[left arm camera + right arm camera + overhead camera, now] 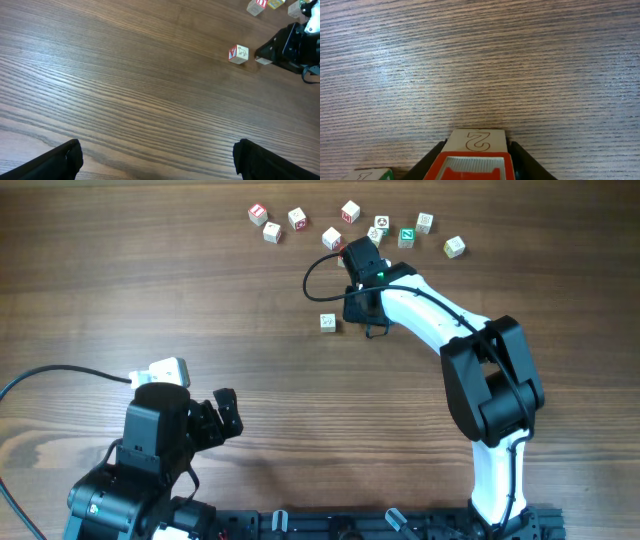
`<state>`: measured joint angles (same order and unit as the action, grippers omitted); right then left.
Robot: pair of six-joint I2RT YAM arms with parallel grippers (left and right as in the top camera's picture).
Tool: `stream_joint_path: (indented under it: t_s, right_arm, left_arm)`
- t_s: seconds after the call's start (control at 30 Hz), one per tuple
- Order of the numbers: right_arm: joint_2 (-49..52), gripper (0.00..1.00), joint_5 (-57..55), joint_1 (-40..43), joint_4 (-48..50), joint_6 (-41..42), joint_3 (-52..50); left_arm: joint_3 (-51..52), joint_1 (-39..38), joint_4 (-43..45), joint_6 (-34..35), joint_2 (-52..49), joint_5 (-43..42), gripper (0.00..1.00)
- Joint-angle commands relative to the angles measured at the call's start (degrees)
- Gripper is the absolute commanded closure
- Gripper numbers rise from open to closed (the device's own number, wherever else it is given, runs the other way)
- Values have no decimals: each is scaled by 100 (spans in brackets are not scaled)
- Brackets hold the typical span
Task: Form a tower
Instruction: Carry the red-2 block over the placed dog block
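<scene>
Wooden cube marked 2 point(477, 140) sits pinched in the right hand point(476, 161) down at the tabletop point(470, 60); left hand point(159, 152) hangs wide open nearby.

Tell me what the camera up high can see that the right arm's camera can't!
Only the overhead view shows the scattered cubes along the far side, a lone cube nearer the middle, and the left gripper, open. Only the right wrist view shows the cube marked 2, with a red-bordered face, between the fingers of the right gripper. Both show the wooden table and that right gripper.
</scene>
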<state>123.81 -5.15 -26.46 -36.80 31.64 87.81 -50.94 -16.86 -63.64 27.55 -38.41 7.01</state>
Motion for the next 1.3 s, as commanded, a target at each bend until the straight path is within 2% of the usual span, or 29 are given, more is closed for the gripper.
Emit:
stream_joint_path:
  t_s: [0.0, 0.17, 1.1, 1.27]
  right_arm:
    - [76, 66, -79, -17, 9, 11, 114]
    - [74, 76, -79, -20, -85, 11, 297]
    - [70, 76, -374, -20, -166, 92, 308]
    - [-20, 79, -94, -20, -721, 22, 868]
  left_arm:
    - [9, 15, 13, -9, 11, 50, 0]
    - [9, 15, 13, -9, 11, 50, 0]
    - [9, 15, 13, -9, 11, 50, 0]
    - [9, 15, 13, -9, 11, 50, 0]
